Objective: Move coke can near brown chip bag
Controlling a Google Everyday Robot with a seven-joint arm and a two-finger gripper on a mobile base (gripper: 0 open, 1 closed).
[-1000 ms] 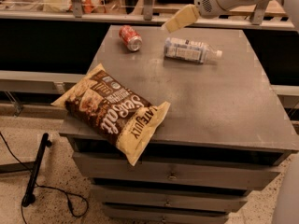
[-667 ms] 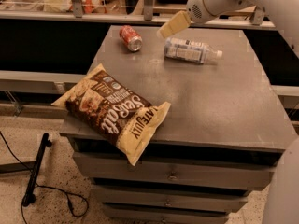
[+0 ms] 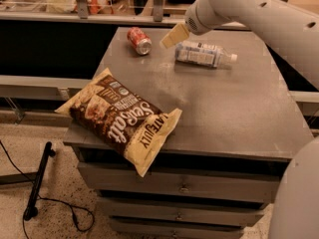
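Coke can [image 3: 139,40] lies on its side, upper centre-left of frame, at the far left of the cabinet top [image 3: 234,108]. Gripper [image 3: 172,37] hovers just right of it, between can and plastic bottle [image 3: 203,53]; it is empty; open or shut cannot be told. Brown chip bag [image 3: 122,118] overhangs the near-left corner, well apart from the can.

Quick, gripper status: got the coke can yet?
Gripper: hovers between the coke can and the plastic bottle, holding nothing; open or shut cannot be told.
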